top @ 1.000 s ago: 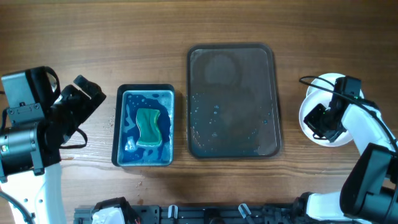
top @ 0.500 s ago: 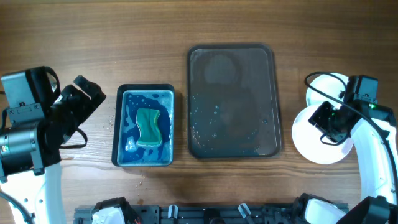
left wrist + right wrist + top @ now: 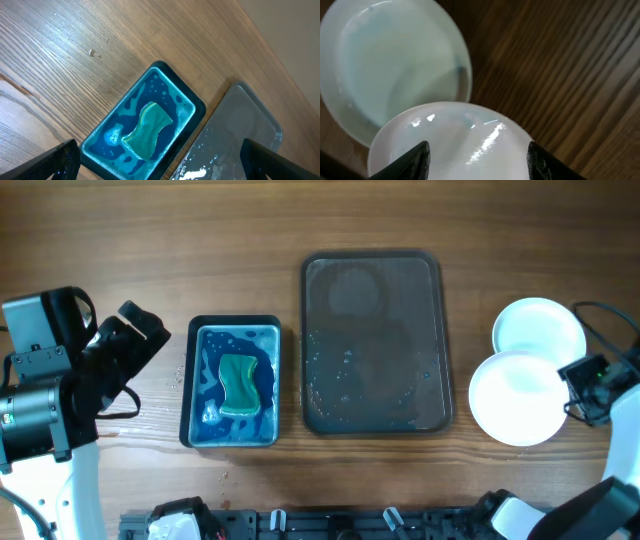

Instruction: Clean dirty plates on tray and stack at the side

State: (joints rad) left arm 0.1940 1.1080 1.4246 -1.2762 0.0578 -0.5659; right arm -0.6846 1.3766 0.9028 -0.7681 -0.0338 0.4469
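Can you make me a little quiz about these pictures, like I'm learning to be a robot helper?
1. True or false: the green sponge lies inside the blue tub.
2. How many white plates sit on the table to the right of the gray tray? A) one B) two C) four
3. Fill in the blank: the tray holds no plates, only drops of ____.

Key: 1 true; 2 B; 3 water.

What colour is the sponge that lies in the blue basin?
Green. The sponge shows best in the left wrist view.
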